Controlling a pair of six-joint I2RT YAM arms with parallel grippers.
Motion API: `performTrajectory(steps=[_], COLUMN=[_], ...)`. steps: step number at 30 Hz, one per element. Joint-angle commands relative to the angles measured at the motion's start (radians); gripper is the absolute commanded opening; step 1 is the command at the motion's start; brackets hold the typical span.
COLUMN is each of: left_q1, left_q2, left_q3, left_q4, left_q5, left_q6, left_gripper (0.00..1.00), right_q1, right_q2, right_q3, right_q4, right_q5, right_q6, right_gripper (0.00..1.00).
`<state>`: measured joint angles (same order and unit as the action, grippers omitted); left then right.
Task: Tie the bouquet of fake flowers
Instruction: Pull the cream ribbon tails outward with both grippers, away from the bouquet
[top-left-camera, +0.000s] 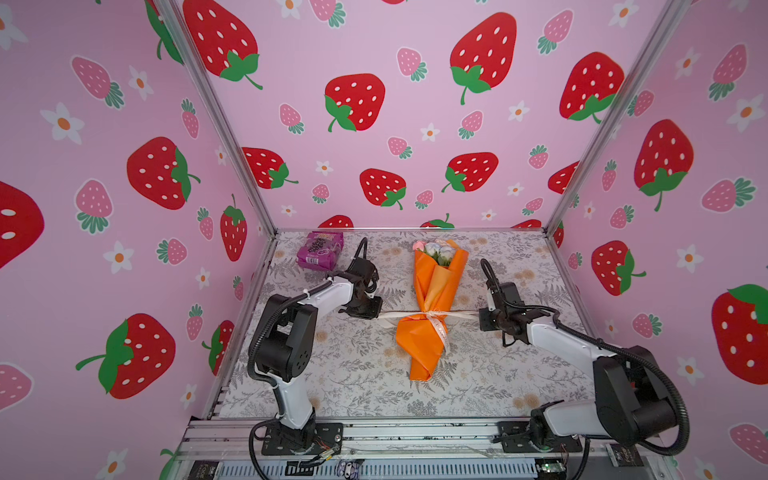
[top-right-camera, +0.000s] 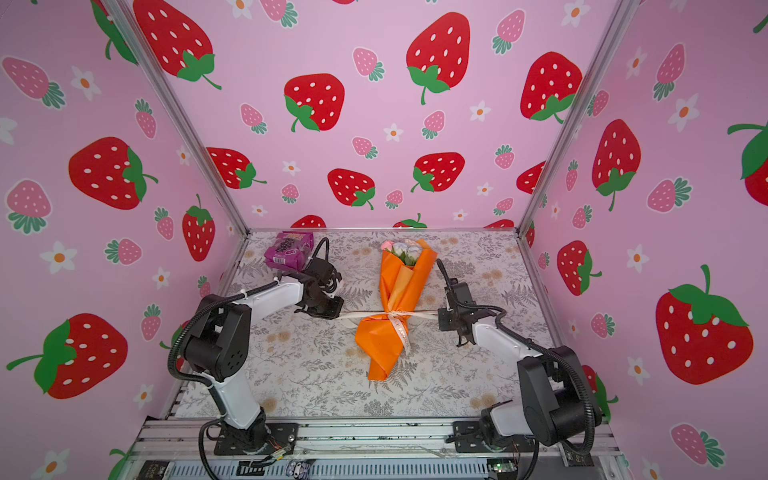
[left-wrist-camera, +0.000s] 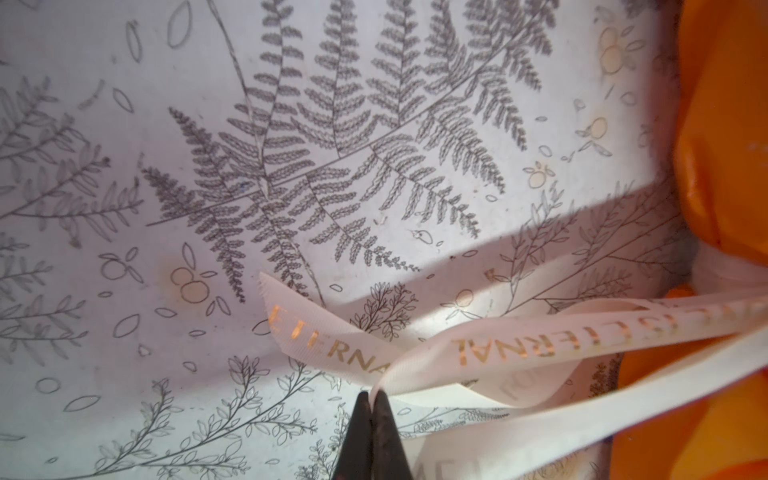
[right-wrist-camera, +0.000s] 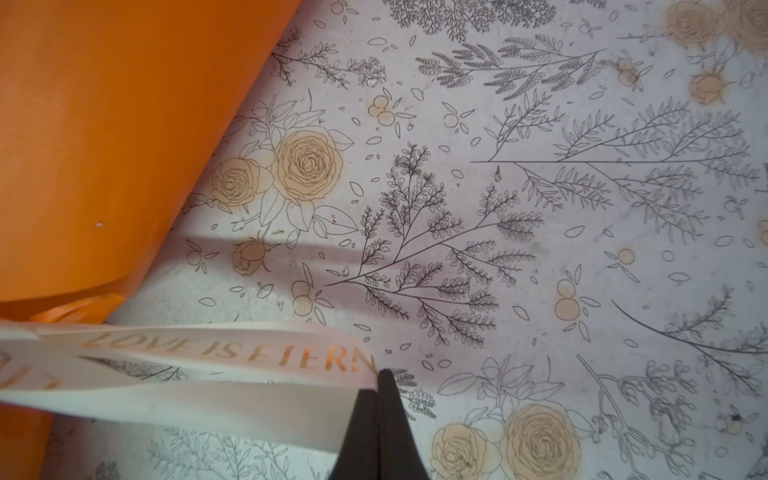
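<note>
The ribbon is clamped by left fingers and right fingers, stretched taut to cinch the bouquet.

The bouquet of fake flowers is being shown lying flat at ctr of the table, w/ pink & white heads being pointed toward the back wall. Its orange wrapping paper is being cinched at the waist by a cream ribbon, flaring out below.

Pink walls, strawberry-and-daisy print; aluminium corner posts; table covered in grey fern-patterned paper.
</note>
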<state>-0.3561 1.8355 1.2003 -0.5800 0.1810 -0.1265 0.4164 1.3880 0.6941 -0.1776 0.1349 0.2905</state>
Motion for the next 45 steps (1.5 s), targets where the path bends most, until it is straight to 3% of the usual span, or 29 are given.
performTrajectory(steps=[1, 11, 19, 23, 28, 34, 36, 42, 45], left_q1=[0.024, 0.026, 0.032, 0.025, 0.002, 0.0, -0.001, 0.0, 0.001], left_q2=[-0.03, -0.063, -0.08, -0.082, -0.081, -0.093, -0.102, -0.107, -0.102], left_q3=[-0.026, -0.05, -0.06, -0.055, -0.048, -0.043, -0.044, -0.042, -0.043], left_q4=[-0.064, -0.09, -0.099, -0.067, -0.023, -0.026, -0.02, -0.028, -0.045], left_q5=[-0.136, -0.251, -0.275, -0.159, 0.016, 0.027, 0.031, -0.01, -0.066], left_q6=[0.012, -0.007, -0.002, 0.014, 0.034, 0.037, 0.037, 0.033, 0.03], left_gripper=[0.0, 0.0, 0.0, 0.0, 0.0, 0.0, 0.0, 0.0, 0.0], right_q1=[-0.027, -0.065, -0.096, -0.095, -0.094, -0.094, -0.094, -0.097, -0.102], right_q2=[-0.003, 0.005, 0.008, 0.008, 0.028, -0.016, -0.027, -0.041, -0.035], right_q3=[-0.015, -0.024, -0.019, -0.021, 0.015, 0.028, 0.032, 0.013, 0.004], right_q4=[-0.068, -0.078, -0.077, -0.054, -0.043, -0.057, -0.061, -0.091, -0.09], right_q5=[0.138, 0.197, 0.189, 0.119, -0.08, -0.144, -0.189, -0.015, 0.02], right_q6=[0.0, -0.02, -0.025, -0.039, -0.071, -0.053, -0.071, 0.006, 0.026], right_gripper=[0.0, 0.0, 0.0, 0.0, 0.0, 0.04, 0.01, 0.0, 0.0])
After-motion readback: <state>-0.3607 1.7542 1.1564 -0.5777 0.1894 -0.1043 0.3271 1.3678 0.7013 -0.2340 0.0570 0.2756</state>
